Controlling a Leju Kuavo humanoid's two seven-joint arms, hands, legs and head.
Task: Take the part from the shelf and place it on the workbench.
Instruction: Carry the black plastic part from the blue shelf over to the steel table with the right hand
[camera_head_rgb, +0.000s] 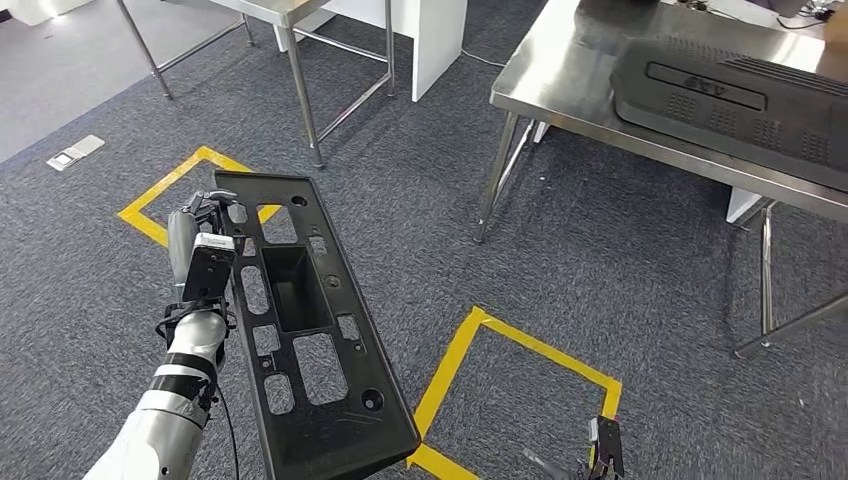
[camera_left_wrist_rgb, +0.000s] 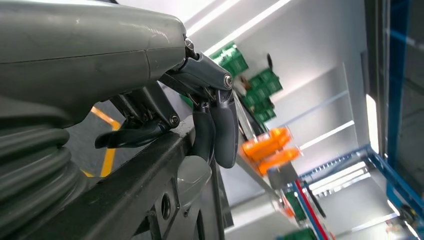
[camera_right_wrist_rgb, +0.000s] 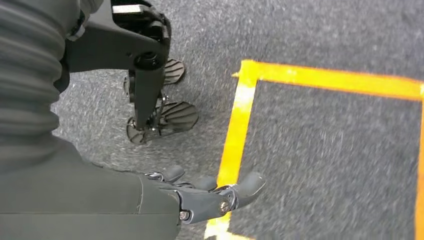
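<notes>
The part (camera_head_rgb: 305, 330) is a long black plastic panel with several cut-outs and a deep pocket in its middle. My left hand (camera_head_rgb: 205, 240) grips it by its left long edge and holds it above the carpet, slanting away from me. In the left wrist view the dark fingers (camera_left_wrist_rgb: 220, 130) curl over the panel's rim (camera_left_wrist_rgb: 125, 195). The steel workbench (camera_head_rgb: 560, 80) stands at the upper right, apart from the panel. My right hand (camera_head_rgb: 605, 445) hangs low at the bottom right; in the right wrist view it (camera_right_wrist_rgb: 210, 195) holds nothing, with its fingers loosely apart over the floor.
A black ribbed panel (camera_head_rgb: 740, 100) lies on the workbench. A second steel table (camera_head_rgb: 300, 60) stands at the top left beside a white cabinet (camera_head_rgb: 430, 40). Yellow tape squares (camera_head_rgb: 520, 390) mark the grey carpet.
</notes>
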